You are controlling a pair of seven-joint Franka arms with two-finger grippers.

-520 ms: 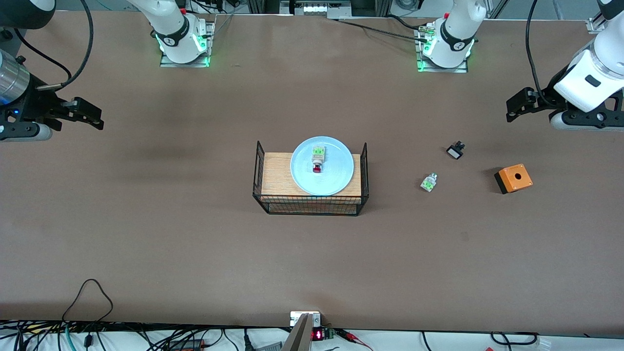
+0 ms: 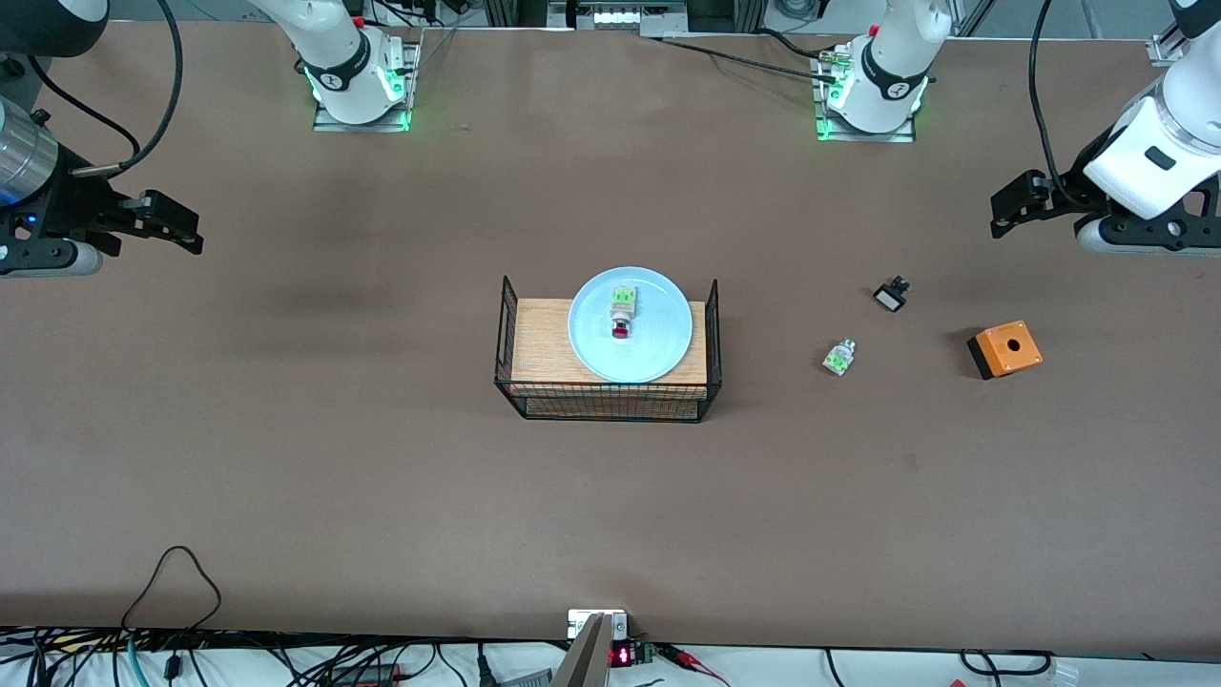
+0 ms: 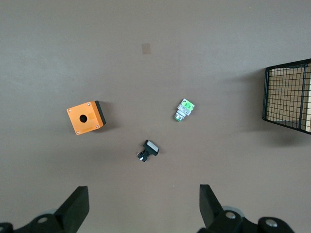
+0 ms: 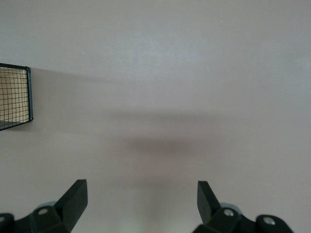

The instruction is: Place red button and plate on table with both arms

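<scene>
The pale blue plate (image 2: 660, 336) rests on the wood top of a black wire basket (image 2: 607, 405) in the middle of the brown table (image 2: 382, 458). The red button (image 2: 621, 312) lies on the plate, with its red cap toward the front camera. My left gripper (image 2: 1000, 218) hangs open and empty over the table at the left arm's end; in its wrist view (image 3: 144, 201) only bare table lies between the fingers. Open and empty too, my right gripper (image 2: 187, 232) hovers over the right arm's end, over bare table in its own wrist view (image 4: 142, 196).
Between the basket and the left gripper lie a clear-and-green piece (image 2: 839, 357) (image 3: 183, 110), a small black-and-white piece (image 2: 891, 295) (image 3: 148, 150) and an orange box (image 2: 1005, 349) (image 3: 85, 118). Each wrist view shows an end of the basket (image 3: 289, 94) (image 4: 14, 97).
</scene>
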